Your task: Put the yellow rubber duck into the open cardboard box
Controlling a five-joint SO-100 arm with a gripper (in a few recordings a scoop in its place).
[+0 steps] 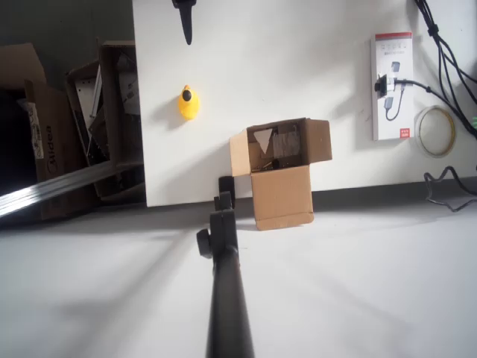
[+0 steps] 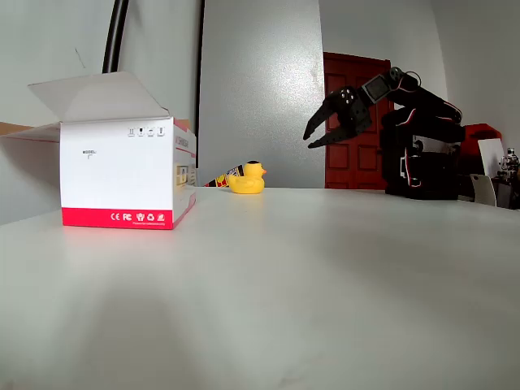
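fingers (image 2: 313, 135) nearly closed; duck (image 1: 188, 103) beak up-frame

Duck (image 1: 188, 103): smooth glossy plastic/rubber. Box (image 1: 281, 173): matt corrugated cardboard. Table (image 1: 298, 67): smooth matt white. Gripper (image 2: 313, 134): black plastic.

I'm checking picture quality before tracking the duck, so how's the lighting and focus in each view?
Overhead view: bright, even light; the yellow rubber duck is sharp and casts a soft shadow; the dark pole in the foreground is blurred. Fixed view: the near tabletop is soft; the duck and the nearly closed hand are fairly crisp against pale walls.
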